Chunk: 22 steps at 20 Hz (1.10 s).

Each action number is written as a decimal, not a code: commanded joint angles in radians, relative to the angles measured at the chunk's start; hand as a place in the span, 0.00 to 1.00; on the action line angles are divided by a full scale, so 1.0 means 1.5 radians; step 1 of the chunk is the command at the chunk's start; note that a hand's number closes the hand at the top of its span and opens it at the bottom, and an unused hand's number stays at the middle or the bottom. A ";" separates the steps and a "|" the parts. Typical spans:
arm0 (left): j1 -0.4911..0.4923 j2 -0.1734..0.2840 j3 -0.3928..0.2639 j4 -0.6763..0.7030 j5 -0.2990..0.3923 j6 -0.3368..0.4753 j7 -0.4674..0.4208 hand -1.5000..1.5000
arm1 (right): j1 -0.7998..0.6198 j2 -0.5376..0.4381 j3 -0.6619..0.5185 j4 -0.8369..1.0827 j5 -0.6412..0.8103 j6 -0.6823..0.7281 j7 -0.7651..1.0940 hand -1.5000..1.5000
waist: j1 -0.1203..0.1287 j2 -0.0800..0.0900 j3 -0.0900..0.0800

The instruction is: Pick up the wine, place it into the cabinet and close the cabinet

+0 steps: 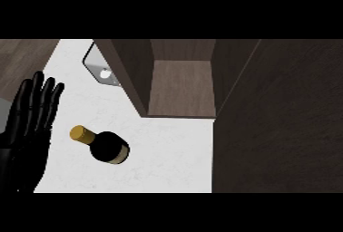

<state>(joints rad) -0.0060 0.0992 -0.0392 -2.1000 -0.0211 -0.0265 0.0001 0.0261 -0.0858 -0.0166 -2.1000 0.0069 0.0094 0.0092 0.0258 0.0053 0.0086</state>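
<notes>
A dark wine bottle (107, 145) with a gold cap stands on the white counter (167, 167), seen from above and leaning toward the upper left. My left hand (30, 122) rests open at the left edge, fingers pointing up, a short way left of the bottle and not touching it. The wooden cabinet (181, 86) stands open behind the bottle, its inner floor bare. Its dark door (281, 118) is swung out and fills the right side of the view. My right hand does not show.
A metal sink corner (100, 68) with a small knob lies at the back left, beside the cabinet's left wall. The open door covers the counter's right part.
</notes>
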 commanded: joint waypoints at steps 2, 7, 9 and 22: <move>0.018 0.009 -0.030 -0.030 0.028 -0.052 -0.014 0.00 | 0.006 0.005 0.029 -0.028 0.015 0.005 0.022 0.00 | -0.017 -0.004 -0.006; 0.057 -0.020 -0.124 0.007 0.194 -0.157 0.001 0.00 | 0.072 0.005 0.109 -0.054 -0.054 0.086 0.023 0.00 | -0.031 -0.003 -0.006; 0.080 -0.012 -0.113 -0.013 0.251 -0.175 0.013 0.00 | 0.093 0.005 0.117 -0.094 -0.072 0.090 0.049 0.00 | -0.024 -0.006 -0.006; 0.100 -0.014 -0.194 -0.253 0.269 -0.057 0.235 0.00 | 0.069 -0.046 0.032 -0.235 -0.184 0.096 0.224 0.00 | -0.018 -0.004 -0.005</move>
<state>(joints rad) 0.1876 0.0914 -0.3168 -2.3609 0.3840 -0.1842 0.2516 0.1337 -0.1250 0.1082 -2.4117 -0.1736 0.1343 0.3017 0.0012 -0.0025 -0.0001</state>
